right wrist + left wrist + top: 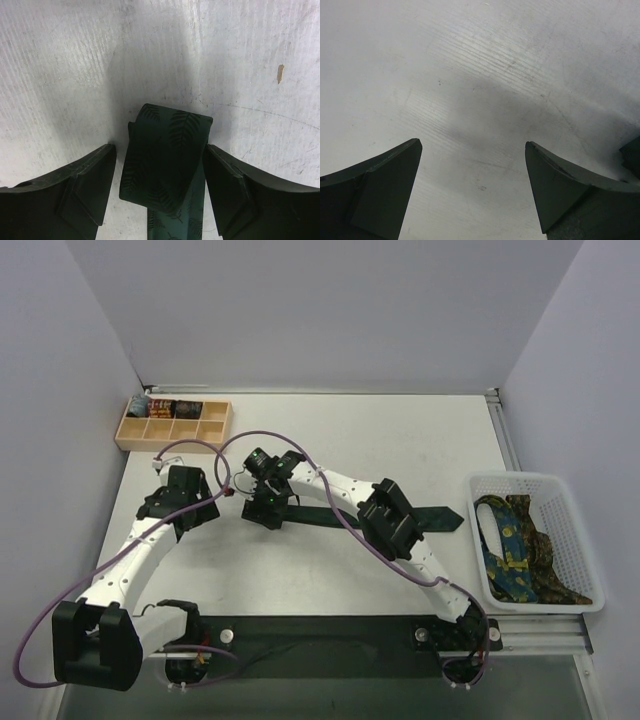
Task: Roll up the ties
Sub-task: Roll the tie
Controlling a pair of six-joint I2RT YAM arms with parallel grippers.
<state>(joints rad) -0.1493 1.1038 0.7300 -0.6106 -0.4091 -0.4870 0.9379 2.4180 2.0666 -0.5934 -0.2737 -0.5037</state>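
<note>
I read right gripper [160,150] jaws as part spread, straddling folded end of green tie [167,132]. Tie edge touches one finger, thin gap shows at other, so no pinch that I can see. Left gripper [472,145] jaws spread wide, nothing between, over bare table [470,60].

In top view, green tie lies flat mid-table, long axis left-right. Folded end sits at left under right gripper, far end points right toward basket [510,478]. Other ties [515,550] heaped in basket.
</note>
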